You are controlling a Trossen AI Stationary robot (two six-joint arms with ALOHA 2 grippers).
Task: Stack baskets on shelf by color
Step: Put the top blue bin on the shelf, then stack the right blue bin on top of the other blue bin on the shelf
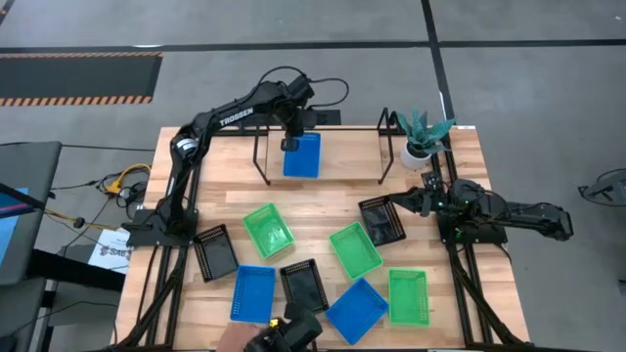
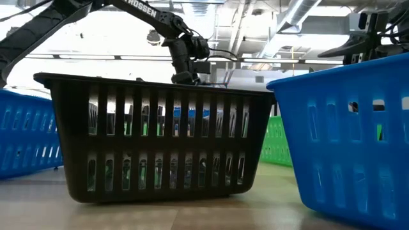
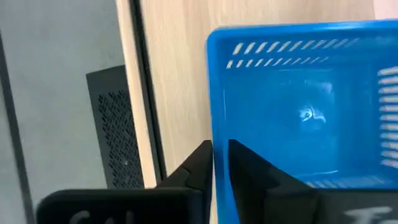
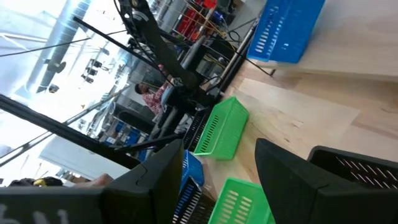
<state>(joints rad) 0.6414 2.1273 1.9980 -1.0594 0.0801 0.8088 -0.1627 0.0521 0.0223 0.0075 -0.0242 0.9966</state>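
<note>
A blue basket (image 1: 303, 156) lies on the shelf (image 1: 342, 156) at the table's far middle, toward the shelf's left end. My left gripper (image 1: 290, 144) stands over the basket's far end, shut on its wall; in the low view the gripper (image 2: 185, 76) shows behind a black basket (image 2: 160, 140). Several more baskets lie bottom-down on the tabletop: green (image 1: 267, 231), green (image 1: 354, 249), blue (image 1: 252, 293), black (image 1: 215, 251). My right gripper (image 1: 427, 200) waits open at the table's right side, nothing between its fingers (image 4: 155, 180). My left gripper has the blue basket's short far wall (image 3: 219, 134) between its two fingers, near a corner, one finger (image 3: 249, 171) inside the basket and the other (image 3: 198, 171) outside. The fingers come steeply from above. The basket's bottom seems to lie on the shelf's plank (image 3: 174, 74).
A white pot with a green plant (image 1: 421, 145) stands at the shelf's right end. More baskets lie near the front: black (image 1: 304, 286), blue (image 1: 356, 310), green (image 1: 408, 296), and black (image 1: 381, 219) beside my right gripper. A dark object (image 1: 289, 332) sits at the near edge.
</note>
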